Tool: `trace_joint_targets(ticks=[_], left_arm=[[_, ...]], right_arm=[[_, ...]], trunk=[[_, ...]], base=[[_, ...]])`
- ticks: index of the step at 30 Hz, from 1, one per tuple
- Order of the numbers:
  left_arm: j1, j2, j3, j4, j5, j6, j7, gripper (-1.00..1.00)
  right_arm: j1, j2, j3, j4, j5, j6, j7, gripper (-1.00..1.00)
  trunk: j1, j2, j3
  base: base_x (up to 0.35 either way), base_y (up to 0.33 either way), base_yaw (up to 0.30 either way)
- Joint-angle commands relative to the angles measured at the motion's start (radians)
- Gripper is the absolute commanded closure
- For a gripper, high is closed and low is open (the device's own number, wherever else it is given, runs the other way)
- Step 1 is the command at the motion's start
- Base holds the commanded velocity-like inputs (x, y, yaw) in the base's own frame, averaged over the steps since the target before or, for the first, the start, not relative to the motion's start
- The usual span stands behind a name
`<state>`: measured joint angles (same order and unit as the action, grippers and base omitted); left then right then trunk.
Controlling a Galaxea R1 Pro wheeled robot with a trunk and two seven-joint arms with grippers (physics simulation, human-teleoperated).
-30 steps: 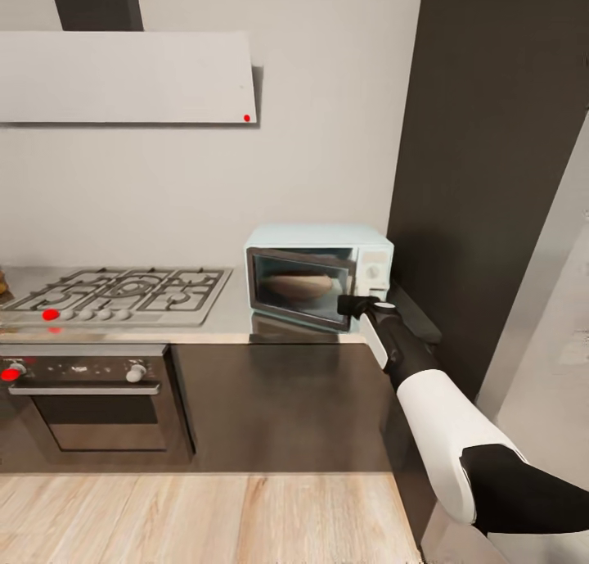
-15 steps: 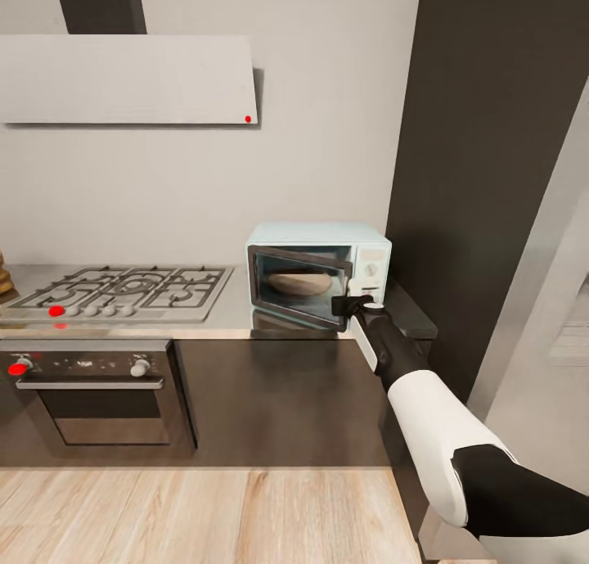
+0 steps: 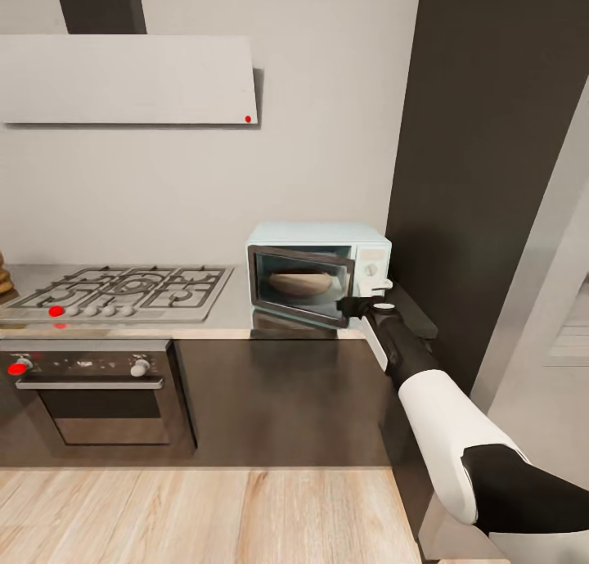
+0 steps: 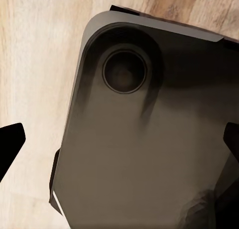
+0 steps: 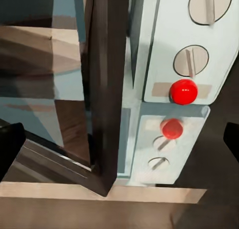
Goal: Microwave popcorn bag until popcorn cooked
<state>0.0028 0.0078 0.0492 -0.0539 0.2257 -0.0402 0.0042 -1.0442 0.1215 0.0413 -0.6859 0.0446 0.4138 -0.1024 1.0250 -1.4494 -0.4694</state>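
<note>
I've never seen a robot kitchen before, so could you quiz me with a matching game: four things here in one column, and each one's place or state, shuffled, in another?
Things:
1. microwave
2. gas hob
3. oven
4. right pincer

Places or states:
A. set into the worktop, at the left
B. at the free edge of the microwave door
C. under the hob, in the dark cabinets
D. on the worktop, door partly open

Pairs: 1-D, 2-A, 3-C, 4-B
</note>
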Motion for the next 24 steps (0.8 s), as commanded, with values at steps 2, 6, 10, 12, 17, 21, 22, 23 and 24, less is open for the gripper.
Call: trace_joint_targets(ticks=[2,6,10,12,17,21,22,23,24], left_arm=[[0.000,0.000,0.003,-0.001,0.001,-0.001,0.000,-1.00],[0.000,0.000,-0.002,-0.001,-0.001,-0.001,0.000,-1.00],[0.000,0.000,-0.003,-0.001,-0.002,-0.001,0.000,-1.00],[0.000,0.000,-0.002,-0.001,-0.002,-0.001,0.000,-1.00],[0.000,0.000,-0.001,-0.001,0.000,-0.001,0.000,-1.00],[0.000,0.000,0.000,-0.001,0.000,-0.001,0.000,-1.00],[0.000,0.000,0.000,-0.001,0.000,-0.001,0.000,-1.00],[0.000,0.000,0.000,-0.001,0.000,-0.001,0.000,-1.00],[0.000,0.000,0.000,-0.001,0.000,-0.001,0.000,-1.00]], right_arm=[[0.000,-0.001,0.003,-0.001,0.006,0.008,0.013,-1.00],[0.006,-0.005,0.004,-0.001,0.036,0.009,0.130,-1.00],[0.024,-0.032,0.005,-0.001,0.139,0.008,0.305,-1.00],[0.032,-0.043,0.005,0.001,0.156,0.008,0.331,-1.00],[0.045,-0.124,0.005,0.012,0.164,0.008,0.344,-1.00],[0.045,-0.191,0.004,0.017,0.163,0.008,0.344,-1.00],[0.046,-0.210,0.002,0.017,0.163,0.008,0.343,-1.00],[0.046,-0.219,0.002,0.016,0.163,0.009,0.342,-1.00],[0.046,-0.229,0.001,0.015,0.164,0.010,0.340,-1.00]], trunk=[[0.000,0.000,-0.001],[0.000,0.000,-0.001],[0.000,0.000,-0.001],[0.000,0.000,-0.001],[0.000,0.000,-0.001],[0.000,0.000,-0.001],[0.000,0.000,-0.001],[0.000,0.000,-0.001],[0.000,0.000,-0.001]], base=[[0.000,0.000,0.000],[0.000,0.000,0.000],[0.000,0.000,0.000],[0.000,0.000,0.000],[0.000,0.000,0.000],[0.000,0.000,0.000],[0.000,0.000,0.000],[0.000,0.000,0.000],[0.000,0.000,0.000]])
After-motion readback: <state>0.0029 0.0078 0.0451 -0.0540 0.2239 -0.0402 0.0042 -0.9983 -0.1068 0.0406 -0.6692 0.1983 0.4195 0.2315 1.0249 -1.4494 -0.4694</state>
